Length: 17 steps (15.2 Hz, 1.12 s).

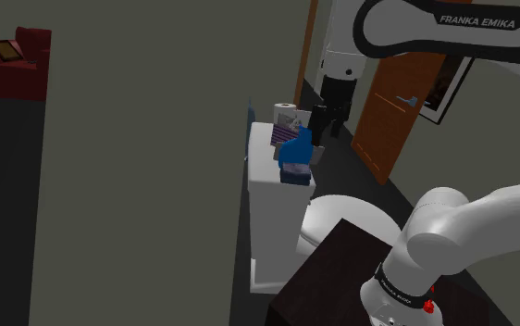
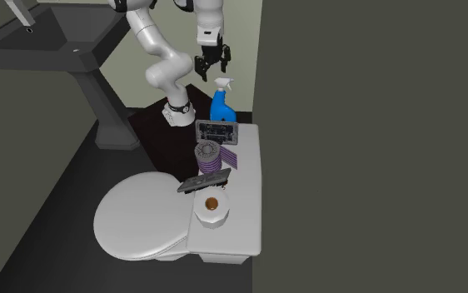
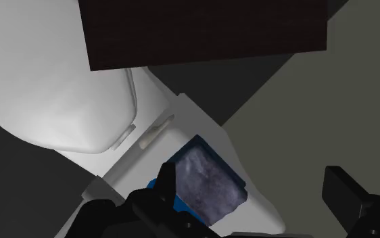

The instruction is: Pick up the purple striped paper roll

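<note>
While the gripper (image 2: 211, 65) hangs with its fingers spread and nothing between them, the task's thing sits apart from it on the toilet tank lid (image 2: 253, 208). Reading the second exterior view from its left, there is the sink (image 2: 49, 50), the closed toilet seat (image 2: 136, 220), then the row of things on the lid.

The purple striped paper roll (image 2: 210, 160) sits mid-row. A patterned box (image 2: 216, 131) is just beside it at twelve o'clock, and the blue spray bottle (image 2: 221, 106) stands beyond that. A dark flat gadget (image 2: 203, 183) lies at the roll's six o'clock, with a white paper roll (image 2: 211, 208) further along. The gripper hovers over the spray bottle, at about twelve o'clock from the purple roll.

In the wrist view a blue, grey-topped thing lies under the fingers, probably the bottle or the box; I cannot tell which.

The risk, as I judge it, is that a straight descent would close on the wrong thing. With neighbours so tight, the open fingers could also knock the box or gadget off the lid.
</note>
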### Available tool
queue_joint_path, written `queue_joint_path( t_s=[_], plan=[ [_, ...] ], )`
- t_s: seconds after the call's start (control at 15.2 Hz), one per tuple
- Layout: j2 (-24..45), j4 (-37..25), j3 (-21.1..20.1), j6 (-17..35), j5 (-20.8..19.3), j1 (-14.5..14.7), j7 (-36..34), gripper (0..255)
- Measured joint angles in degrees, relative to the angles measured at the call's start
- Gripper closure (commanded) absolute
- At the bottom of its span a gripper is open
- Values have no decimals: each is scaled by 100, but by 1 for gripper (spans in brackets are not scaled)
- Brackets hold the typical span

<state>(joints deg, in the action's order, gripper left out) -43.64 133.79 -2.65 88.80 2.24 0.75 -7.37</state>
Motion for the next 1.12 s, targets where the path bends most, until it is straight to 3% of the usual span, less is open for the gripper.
queue_joint_path(
  t_s=[0.46,1.12],
  plan=[
    [687,-156,485,511,-358,-10,945,0],
    [2482,-1393,1356,1606,-668,10,2877,0]
  ],
)
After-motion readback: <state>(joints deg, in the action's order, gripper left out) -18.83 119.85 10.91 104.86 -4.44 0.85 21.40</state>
